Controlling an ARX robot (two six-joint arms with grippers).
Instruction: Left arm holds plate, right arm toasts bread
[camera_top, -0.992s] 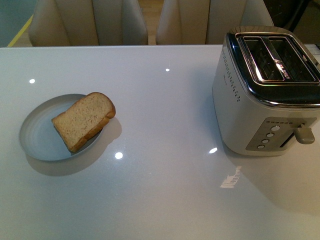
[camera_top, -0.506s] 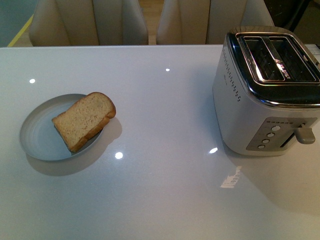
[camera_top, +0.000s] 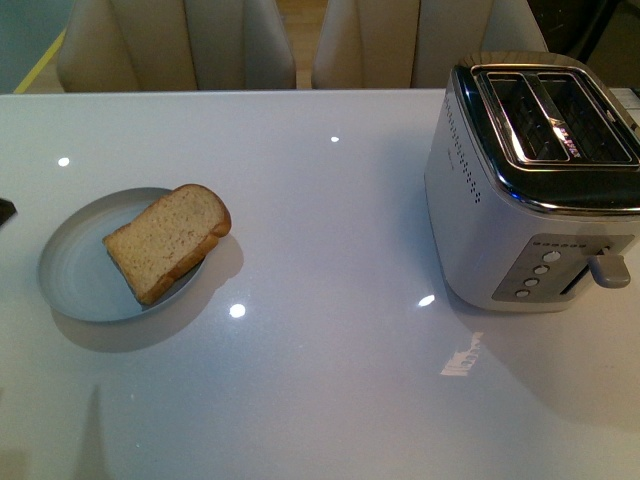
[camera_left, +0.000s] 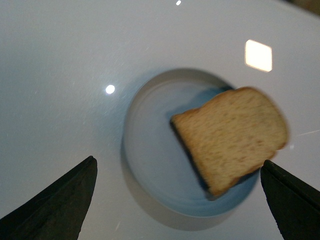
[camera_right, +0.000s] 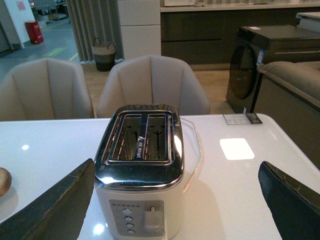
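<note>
The pale grey-blue plate lies at the table's left with the slice of bread on it, the crust end hanging over the right rim. In the left wrist view my left gripper hovers open above the plate and the bread, its fingers wide on either side and touching neither. One dark fingertip shows at the front view's left edge. My right gripper is open in front of the toaster, holding nothing.
The white and chrome toaster stands at the right with two empty slots and its lever up. Beige chairs line the table's far edge. A small label card lies behind the toaster.
A dark tip of my left gripper has come into the front view at the left edge, beside the plate. Plate, bread and toaster have not moved.
</note>
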